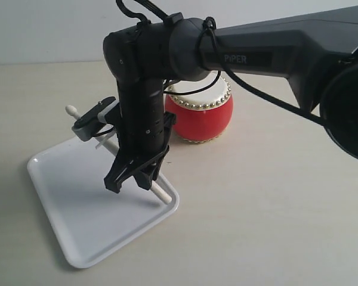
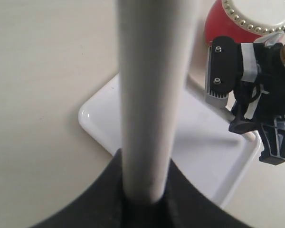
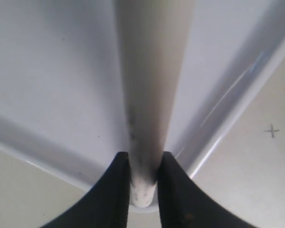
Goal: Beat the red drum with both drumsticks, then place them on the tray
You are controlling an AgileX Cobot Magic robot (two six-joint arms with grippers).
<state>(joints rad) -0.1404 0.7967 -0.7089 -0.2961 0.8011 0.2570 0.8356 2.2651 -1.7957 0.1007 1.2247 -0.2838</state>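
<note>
The red drum (image 1: 203, 116) stands on the table behind the white tray (image 1: 77, 202). My right gripper (image 1: 131, 182) reaches across, low over the tray, and is shut on a drumstick (image 1: 162, 192) near its butt end, which sits over the tray's rim. The rounded tip (image 1: 71, 111) of this stick points up and away past the wrist camera. In the right wrist view the right gripper (image 3: 143, 175) clamps this stick (image 3: 149, 85) above the tray (image 3: 52, 71). My left gripper (image 2: 145, 199) is shut on the other drumstick (image 2: 152, 95), high above the table; it is outside the exterior view.
The right arm's dark body (image 1: 256, 53) spans the exterior view above the drum. A large dark round shape (image 1: 349, 113) fills the right edge. Bare beige tabletop (image 1: 274, 208) lies around the tray and drum.
</note>
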